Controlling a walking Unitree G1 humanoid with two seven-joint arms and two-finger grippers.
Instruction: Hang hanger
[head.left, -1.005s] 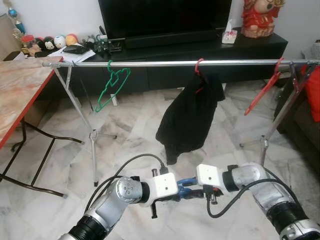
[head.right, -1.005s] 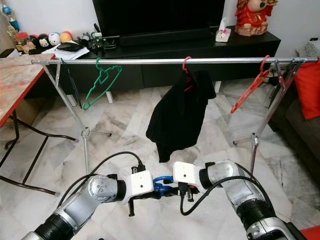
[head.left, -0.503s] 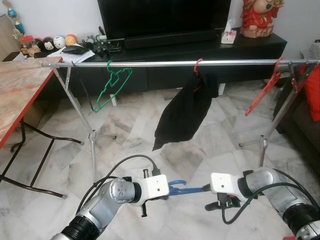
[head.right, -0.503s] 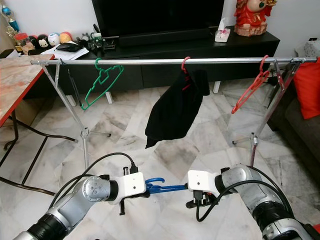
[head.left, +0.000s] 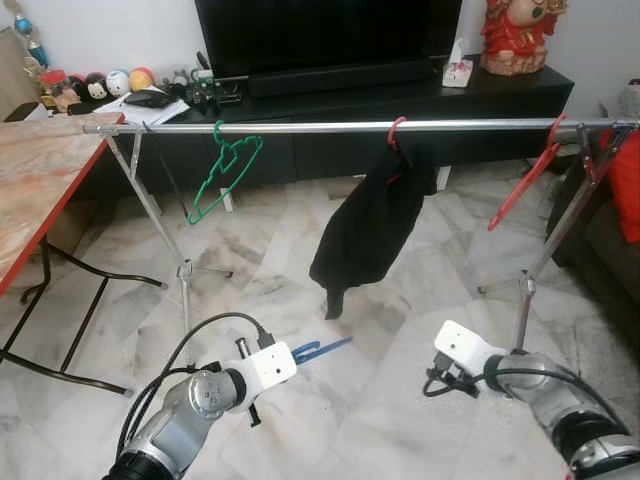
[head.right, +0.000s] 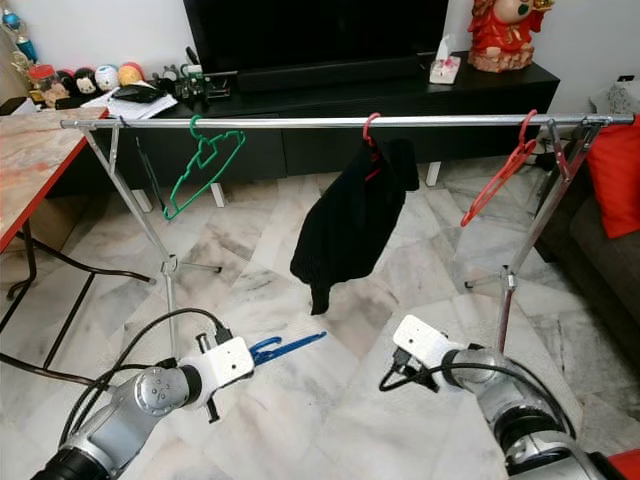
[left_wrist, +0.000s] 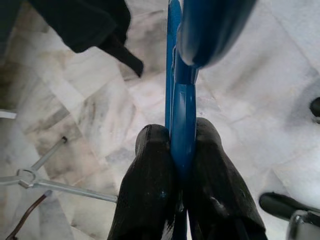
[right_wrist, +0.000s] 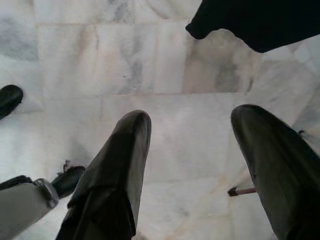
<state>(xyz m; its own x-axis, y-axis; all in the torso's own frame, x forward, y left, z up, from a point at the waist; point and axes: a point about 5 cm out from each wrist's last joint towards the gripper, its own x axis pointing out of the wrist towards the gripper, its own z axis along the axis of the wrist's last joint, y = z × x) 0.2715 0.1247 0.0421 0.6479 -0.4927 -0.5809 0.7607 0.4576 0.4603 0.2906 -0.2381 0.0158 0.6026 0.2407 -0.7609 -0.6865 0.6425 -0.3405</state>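
A blue plastic hanger (head.left: 325, 347) sticks out low over the marble floor, with my left gripper (left_wrist: 182, 150) shut on it near its hook; the black fingers (left_wrist: 150, 175) press it from both sides. My right gripper (right_wrist: 192, 120) is open over the floor with nothing between its fingers, off to the right of the blue hanger and apart from it. Ahead runs the metal clothes rail (head.left: 330, 127). On it hang a green hanger (head.left: 225, 170), a red hanger carrying a black garment (head.left: 375, 225), and a bare red hanger (head.left: 525, 180).
The rail's folding legs (head.left: 185, 280) stand on the floor at left and right. A red-edged marble-top table (head.left: 40, 180) is on the left. A black TV stand (head.left: 400, 100) runs behind the rail. A red cushion (head.left: 630, 190) is at the far right.
My right gripper has let go of the blue hanger and drawn back to the right. The left gripper keeps the hanger and has moved left. The black garment has swung slightly.
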